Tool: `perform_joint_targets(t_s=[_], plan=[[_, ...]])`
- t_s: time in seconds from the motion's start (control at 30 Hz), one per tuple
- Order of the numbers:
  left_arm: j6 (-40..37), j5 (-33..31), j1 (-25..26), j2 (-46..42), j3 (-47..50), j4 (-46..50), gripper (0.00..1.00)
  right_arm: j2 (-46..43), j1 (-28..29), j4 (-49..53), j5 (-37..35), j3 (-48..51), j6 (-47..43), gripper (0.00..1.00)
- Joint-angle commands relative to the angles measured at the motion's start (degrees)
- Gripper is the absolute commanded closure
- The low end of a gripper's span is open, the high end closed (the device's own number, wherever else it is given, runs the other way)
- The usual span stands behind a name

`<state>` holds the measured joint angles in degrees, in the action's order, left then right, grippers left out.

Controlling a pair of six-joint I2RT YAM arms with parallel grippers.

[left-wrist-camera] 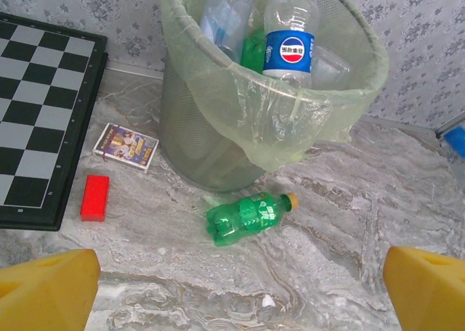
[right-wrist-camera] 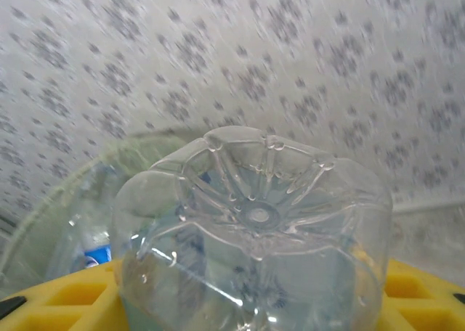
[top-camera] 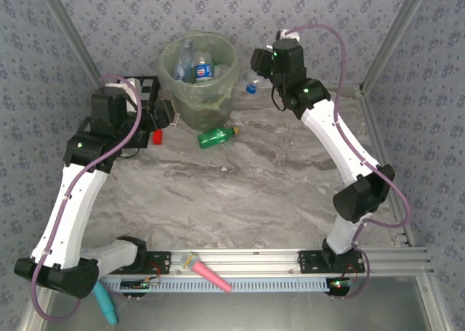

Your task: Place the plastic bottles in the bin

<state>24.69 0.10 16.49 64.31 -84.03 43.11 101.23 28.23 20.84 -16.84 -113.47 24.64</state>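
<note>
Since the bin (top-camera: 190, 106) is just beside it, my right hand (top-camera: 256, 73) pinches a clear bottle (right-wrist-camera: 251, 222) for dropping in, while my left hand (left-wrist-camera: 236, 291) hangs spread, facing the green bottle (left-wrist-camera: 247, 216) on the bench (left-wrist-camera: 349, 222).

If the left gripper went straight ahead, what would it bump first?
The left gripper would probably meet the green bottle lying on the table, with the bin just behind it; depth is hard to judge.

Bright, even light; right wrist view blurred.
</note>
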Motion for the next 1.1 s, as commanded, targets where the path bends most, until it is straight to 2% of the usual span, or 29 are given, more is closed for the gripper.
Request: perform_joint_targets(t_s=[0.0, 0.3, 0.53, 0.77, 1.07], plan=[[0.97, -0.49, -0.31, -0.18, -3.01, 2.35, 0.00, 3.76, 1.01, -3.87, -2.18, -5.73, -6.72, 0.42], [2.53, -0.11, -0.30, -0.68, -5.00, 6.26, 0.00, 13.73, 1.42, -6.16, 3.56, -17.70, -7.14, 0.43], [3.17, -0.19, -0.32, -1.30, -4.92, 6.54, 0.00, 20.49, 3.12, -6.31, 4.76, -24.92, -9.48, 0.43], [2.84, -0.29, -0.32, -1.47, -4.80, 6.37, 0.00, 21.95, 5.22, -9.50, 2.61, -26.28, -14.16, 0.41], [2.74, -0.10, -0.32, -1.14, -4.45, 5.84, 0.00, 26.08, 6.36, -9.24, 4.46, -29.24, -17.62, 0.41]])
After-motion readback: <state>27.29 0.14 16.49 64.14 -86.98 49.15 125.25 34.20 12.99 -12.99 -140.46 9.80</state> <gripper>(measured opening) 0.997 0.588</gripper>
